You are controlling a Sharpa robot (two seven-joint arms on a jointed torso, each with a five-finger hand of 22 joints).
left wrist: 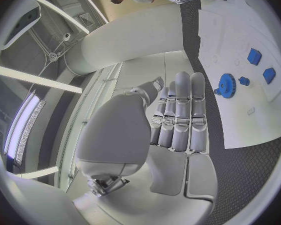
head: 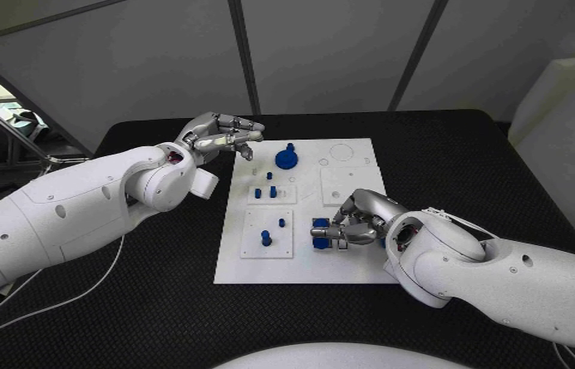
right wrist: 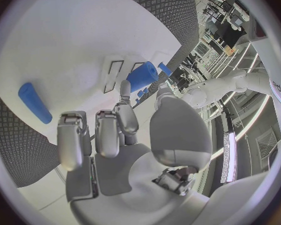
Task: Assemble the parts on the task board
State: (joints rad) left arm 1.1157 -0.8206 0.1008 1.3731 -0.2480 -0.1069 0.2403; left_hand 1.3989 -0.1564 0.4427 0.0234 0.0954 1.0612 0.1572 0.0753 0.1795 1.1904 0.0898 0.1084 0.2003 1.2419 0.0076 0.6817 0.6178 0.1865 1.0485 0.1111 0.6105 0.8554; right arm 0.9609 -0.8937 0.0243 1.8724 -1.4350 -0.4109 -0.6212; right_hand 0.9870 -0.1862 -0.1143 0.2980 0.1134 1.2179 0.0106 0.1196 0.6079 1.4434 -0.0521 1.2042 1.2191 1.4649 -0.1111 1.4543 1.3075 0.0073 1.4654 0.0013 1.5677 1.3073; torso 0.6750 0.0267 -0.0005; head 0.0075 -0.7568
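Note:
The white task board (head: 347, 194) lies in the middle of the black table. On it are a blue gear (head: 285, 158) (left wrist: 227, 85), small blue pegs (head: 266, 192) and a taller blue peg (head: 265, 238) standing in the near left plate. My right hand (head: 356, 222) is over the board's near right part and is opening close by a blue cylinder (right wrist: 142, 76). A slotted white frame lies just beside it, and a blue bar (right wrist: 34, 102) lies flat on the board. My left hand (head: 222, 136) hovers at the board's far left corner with its fingers (left wrist: 181, 110) stretched out, holding nothing.
The black table (head: 479, 178) has bare room to the right of the board and along its near edge. Grey wall panels stand behind the table. Raised white plates (head: 347, 188) sit on the board's right half.

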